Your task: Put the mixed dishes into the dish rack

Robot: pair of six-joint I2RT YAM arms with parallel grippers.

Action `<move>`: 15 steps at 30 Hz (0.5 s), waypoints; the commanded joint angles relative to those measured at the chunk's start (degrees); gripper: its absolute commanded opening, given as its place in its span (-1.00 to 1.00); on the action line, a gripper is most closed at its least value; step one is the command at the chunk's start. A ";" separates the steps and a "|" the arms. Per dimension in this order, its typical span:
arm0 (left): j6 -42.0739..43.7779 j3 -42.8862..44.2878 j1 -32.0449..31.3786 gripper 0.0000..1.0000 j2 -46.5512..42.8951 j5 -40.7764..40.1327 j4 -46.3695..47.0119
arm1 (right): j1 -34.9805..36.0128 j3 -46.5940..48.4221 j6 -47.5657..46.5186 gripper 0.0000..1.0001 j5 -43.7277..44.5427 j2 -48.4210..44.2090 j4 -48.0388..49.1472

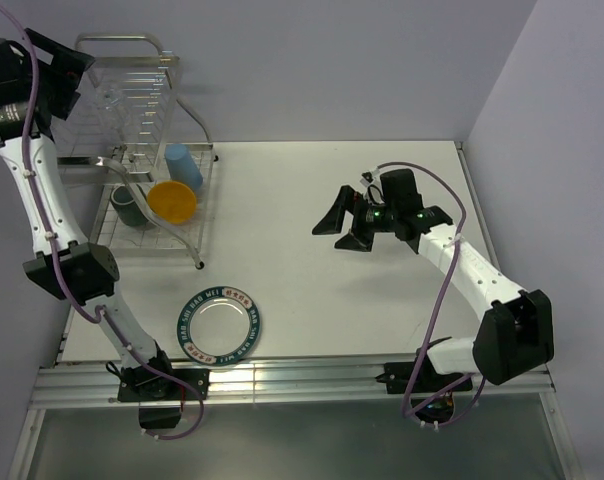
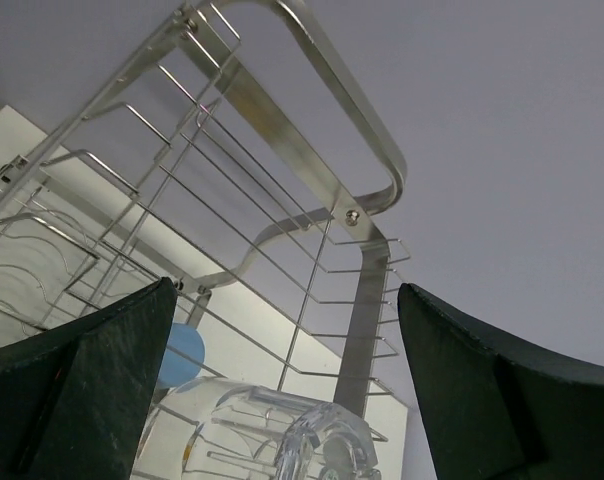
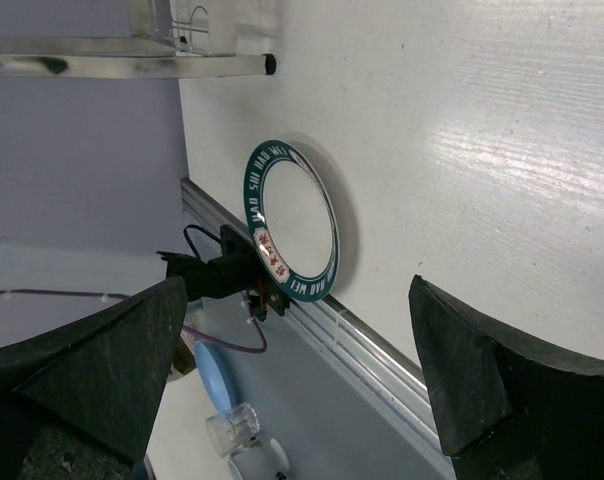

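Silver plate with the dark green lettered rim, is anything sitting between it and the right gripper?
Nothing visible. Only bare white table lies between the open right gripper and the silver plate with the green lettered rim; the chrome wire dish rack stands back left, off that line.

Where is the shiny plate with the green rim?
In the top view, the plate lies flat on the table, near the front edge on the left, just in front of the dish rack, not in it.

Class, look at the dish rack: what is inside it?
A blue cup, an orange bowl, a dark mug and a clear glass. Wires and the bowl partly cover the mug.
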 commanded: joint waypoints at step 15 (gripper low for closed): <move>-5.46 -12.74 3.42 0.98 -29.15 12.24 5.81 | 12.12 -0.09 -5.29 0.89 1.87 11.78 5.10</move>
